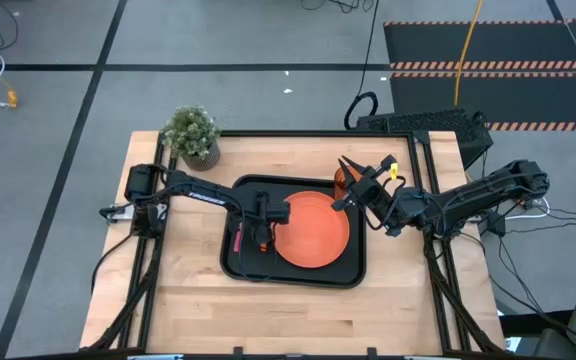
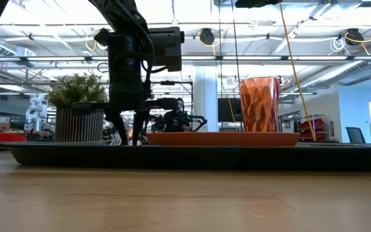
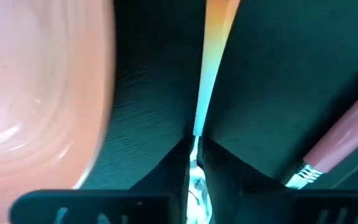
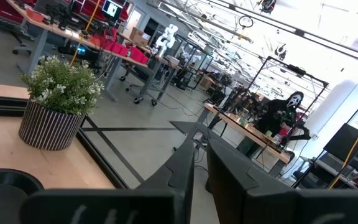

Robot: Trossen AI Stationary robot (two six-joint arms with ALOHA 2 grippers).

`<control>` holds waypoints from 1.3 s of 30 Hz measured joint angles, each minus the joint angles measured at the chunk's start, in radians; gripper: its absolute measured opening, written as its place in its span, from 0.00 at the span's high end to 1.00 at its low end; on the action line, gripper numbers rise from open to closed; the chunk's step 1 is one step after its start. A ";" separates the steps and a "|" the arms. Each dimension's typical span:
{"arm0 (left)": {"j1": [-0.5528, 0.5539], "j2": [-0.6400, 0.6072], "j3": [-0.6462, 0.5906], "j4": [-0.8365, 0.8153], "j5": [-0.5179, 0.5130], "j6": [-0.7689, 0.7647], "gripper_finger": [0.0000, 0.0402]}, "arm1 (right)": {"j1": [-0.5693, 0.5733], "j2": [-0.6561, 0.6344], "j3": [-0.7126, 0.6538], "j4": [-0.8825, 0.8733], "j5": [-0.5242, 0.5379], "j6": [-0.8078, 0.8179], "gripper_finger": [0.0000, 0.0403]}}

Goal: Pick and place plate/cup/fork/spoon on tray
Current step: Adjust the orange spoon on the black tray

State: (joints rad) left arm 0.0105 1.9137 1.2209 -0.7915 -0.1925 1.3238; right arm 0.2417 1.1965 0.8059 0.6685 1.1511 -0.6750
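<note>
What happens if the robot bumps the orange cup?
The cup probably tips easily: it stands tall and narrow on the tray. It looks like thin, see-through plastic, so likely light and able to slide. Tipped over, its round sides might roll.

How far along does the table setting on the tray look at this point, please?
The plate, cup and fork already sit on the tray. The left gripper is closed on the spoon just above the tray floor beside the plate; only releasing it remains. The right gripper waits, raised.
</note>
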 joint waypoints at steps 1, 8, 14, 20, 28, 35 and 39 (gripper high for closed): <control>-0.002 0.000 0.000 -0.004 0.000 -0.002 0.91 | 0.000 0.000 0.000 0.000 0.000 0.000 0.91; -0.020 -0.002 0.000 -0.022 -0.003 -0.001 0.97 | 0.000 0.000 0.000 -0.006 0.000 0.000 0.91; -0.035 -0.002 0.000 -0.021 -0.006 0.009 0.99 | 0.000 0.000 0.000 -0.006 0.000 0.000 0.91; -0.046 -0.003 0.000 -0.023 -0.043 0.031 0.99 | 0.000 0.000 0.000 -0.007 0.000 0.000 0.91; -0.046 -0.003 0.000 -0.048 -0.055 0.027 1.00 | 0.000 0.000 0.000 -0.007 0.000 0.001 0.91; -0.062 -0.002 0.000 -0.051 -0.079 0.024 1.00 | 0.000 0.000 0.000 -0.007 0.000 0.000 0.91; -0.072 -0.002 0.000 -0.051 -0.080 0.020 1.00 | 0.000 0.000 0.000 -0.008 0.000 0.001 0.91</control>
State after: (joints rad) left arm -0.0620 1.9121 1.2209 -0.8425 -0.2720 1.3439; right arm 0.2417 1.1965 0.8059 0.6609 1.1515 -0.6743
